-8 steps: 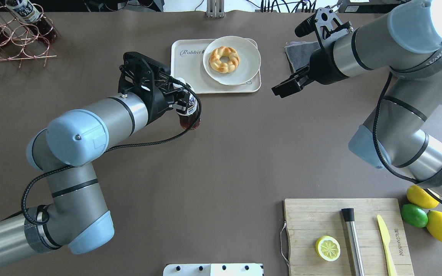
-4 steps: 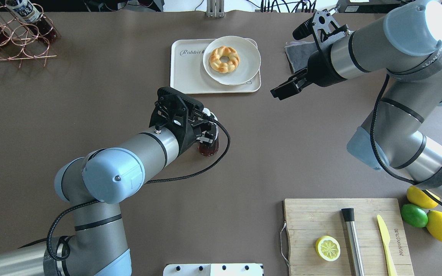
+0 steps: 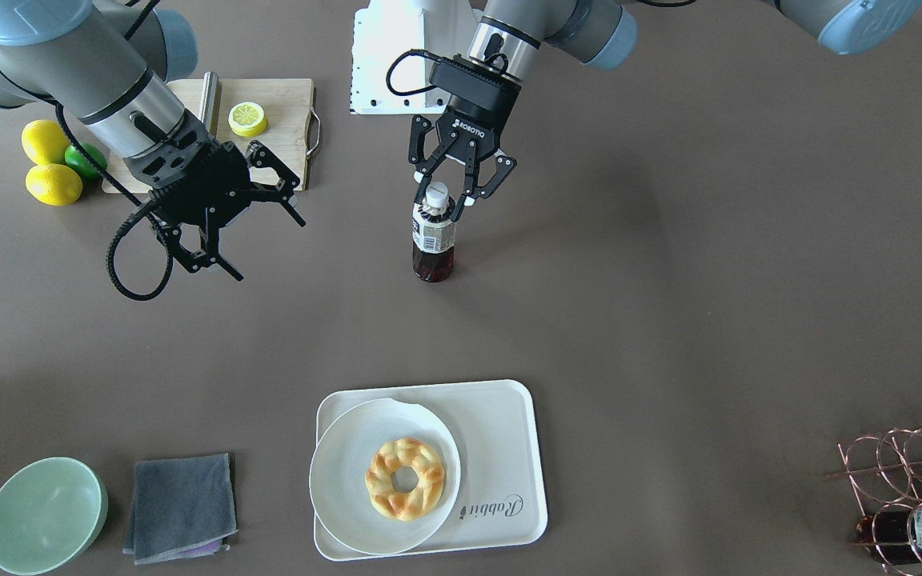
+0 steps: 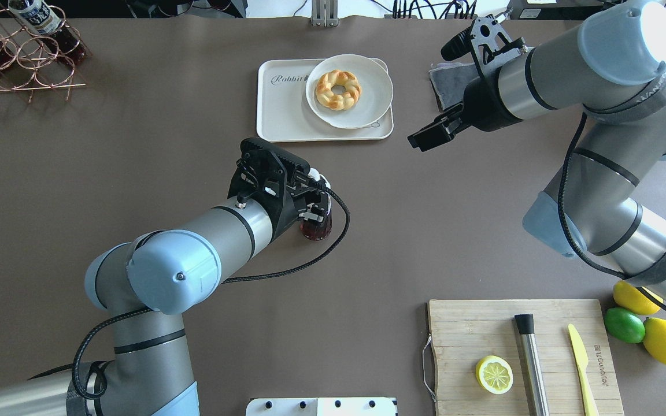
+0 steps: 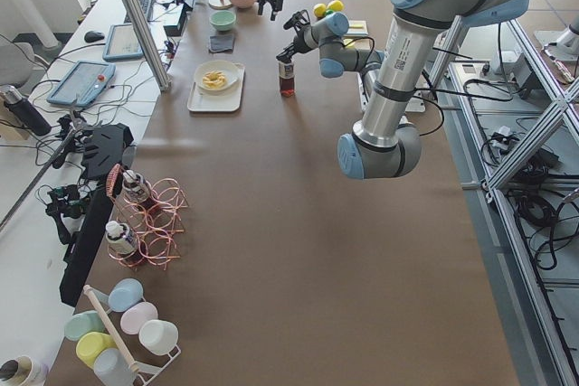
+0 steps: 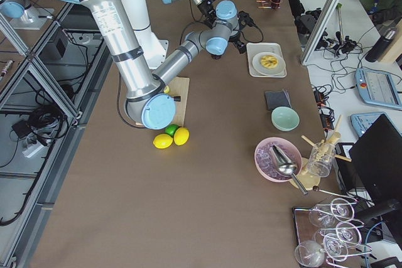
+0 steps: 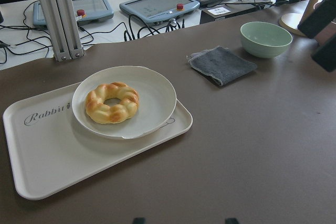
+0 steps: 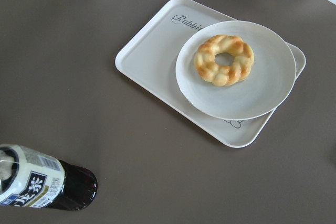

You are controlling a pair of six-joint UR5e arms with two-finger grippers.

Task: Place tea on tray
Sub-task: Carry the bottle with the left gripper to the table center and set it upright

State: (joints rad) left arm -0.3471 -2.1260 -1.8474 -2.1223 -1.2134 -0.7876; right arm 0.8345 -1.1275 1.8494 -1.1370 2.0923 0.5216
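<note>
The tea, a small clear bottle of dark red-brown liquid with a white cap, stands upright on the brown table, well short of the tray. It also shows in the overhead view and the right wrist view. My left gripper is right above it, its fingers spread either side of the cap and neck, open. The cream tray lettered "Rabbit" lies at the far side. My right gripper hovers open and empty beside the tray's right end.
A round white plate with a twisted doughnut fills the tray's half away from the lettering. A grey cloth and a green bowl lie beyond it. A cutting board with lemon half, lemons and a bottle rack stand at the edges.
My left arm carried the tea from beside the tray's near corner back toward the table's middle. The bottle now stands on the table with the fingers spread around its top. The right arm barely shifted.
</note>
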